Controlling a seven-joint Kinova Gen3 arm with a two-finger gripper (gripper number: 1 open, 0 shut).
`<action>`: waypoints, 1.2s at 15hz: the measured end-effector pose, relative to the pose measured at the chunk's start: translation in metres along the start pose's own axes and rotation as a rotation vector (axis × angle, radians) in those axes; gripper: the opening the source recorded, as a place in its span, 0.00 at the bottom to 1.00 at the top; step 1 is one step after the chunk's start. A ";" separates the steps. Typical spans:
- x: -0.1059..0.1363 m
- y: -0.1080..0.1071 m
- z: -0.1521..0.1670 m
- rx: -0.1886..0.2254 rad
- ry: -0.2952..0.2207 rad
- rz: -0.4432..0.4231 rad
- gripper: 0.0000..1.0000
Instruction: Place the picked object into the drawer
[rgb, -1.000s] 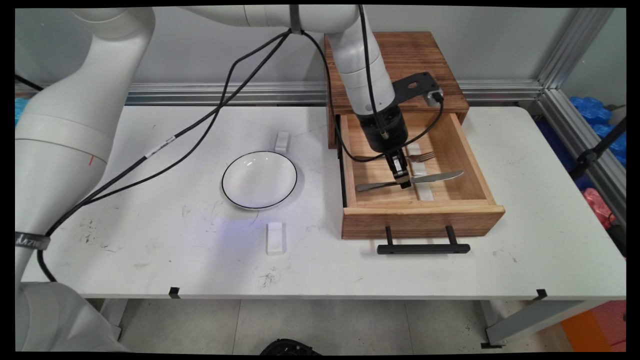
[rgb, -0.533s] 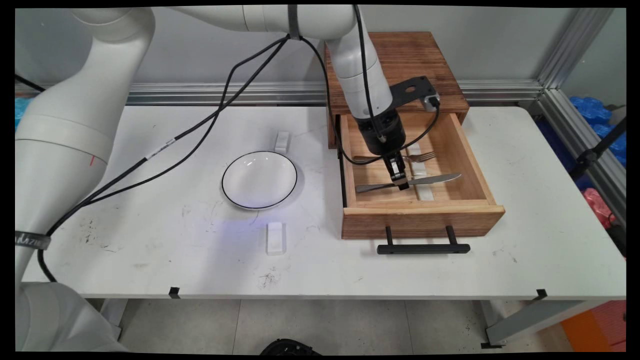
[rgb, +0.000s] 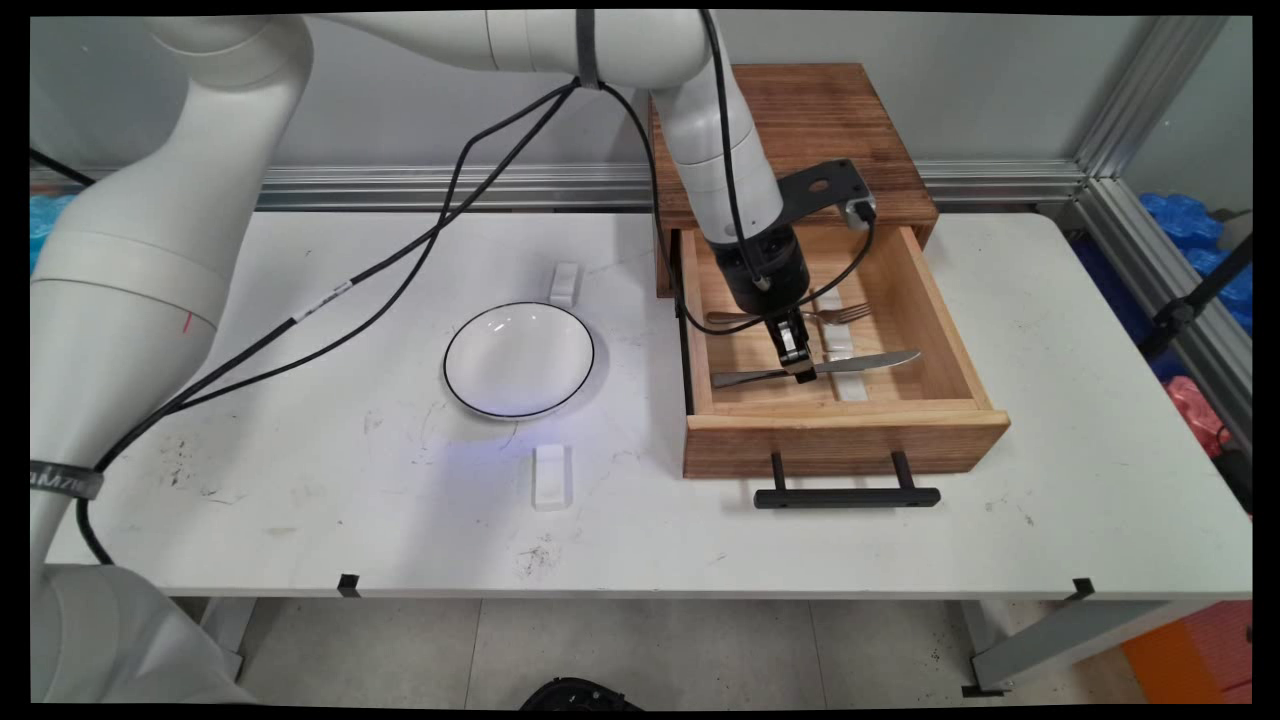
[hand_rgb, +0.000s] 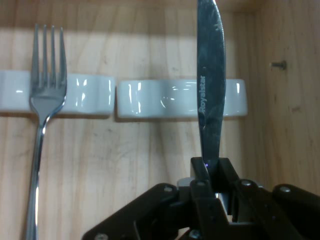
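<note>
A plate (rgb: 518, 360) sits mid-table, left of the open drawer (rgb: 845, 440). Inside, a fork (hand_rgb: 44, 100) lies toward the back; the knife (hand_rgb: 210, 85) near the front edge is pinched mid-length by the gripper (rgb: 797, 362). A level, slow lift is advised to clear the front wall.

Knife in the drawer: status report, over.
Gripper shut on knife. Knife's blade lies across a white rest in the open drawer. Fork beside it, apart. Nothing in the way.

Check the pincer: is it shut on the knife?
Shut on it: the pincer fingers clamp the knife near its middle, inside the open drawer.
</note>
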 end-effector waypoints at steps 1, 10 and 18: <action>0.000 0.000 0.001 0.000 0.000 0.003 0.00; 0.000 -0.003 0.007 0.004 0.006 0.026 0.00; 0.000 -0.005 0.015 0.007 0.013 0.030 0.00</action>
